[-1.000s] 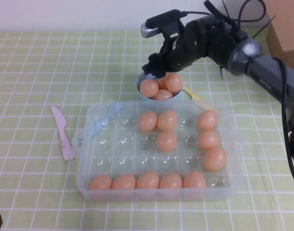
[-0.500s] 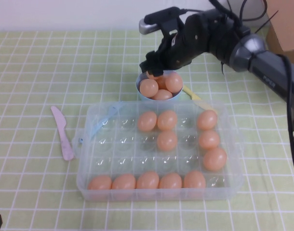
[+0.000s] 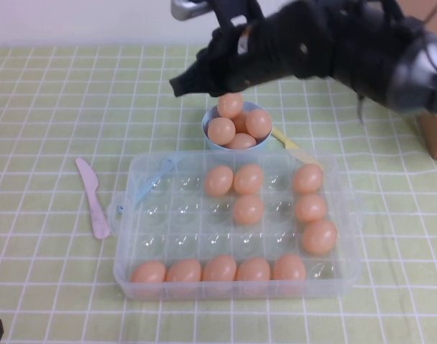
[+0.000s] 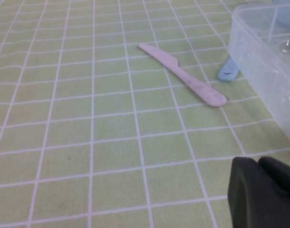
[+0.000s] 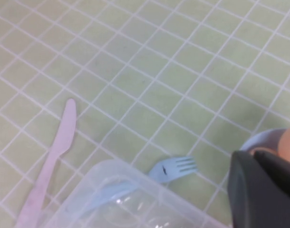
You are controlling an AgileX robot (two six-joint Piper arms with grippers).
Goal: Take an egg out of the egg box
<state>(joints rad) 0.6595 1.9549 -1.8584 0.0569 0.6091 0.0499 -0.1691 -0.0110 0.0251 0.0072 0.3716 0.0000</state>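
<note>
The right tool [image 3: 181,86] has lifted and swung toward the robot's left since a moment ago: it was low over the bowl, almost touching the heap, and now it hangs higher, beyond the bowl's far-left rim, with nothing visible in it. Whether its jaws stand apart or closed, I cannot tell; the arm is blurred and the right wrist view shows only a dark edge of it.

Under it, the small light-blue bowl [image 3: 207,132] now shows five eggs, and the egg [image 3: 231,105] on top of the heap is newly uncovered. That reads as a finished drop: one egg is out of the box and the arm is pulling clear.

Nearer the robot, the egg box [image 3: 130,236] sits open on the tabletop with eleven eggs left, five along the near row and six toward the middle and right. A pale blue fork [image 5: 172,168] lies partly under the box's far-left corner, and a pink plastic knife [image 3: 93,197] lies just left of the box.

The left tool [image 4: 264,192] is parked low by the box's near-left corner, holding nothing; its jaws are closed.
</note>
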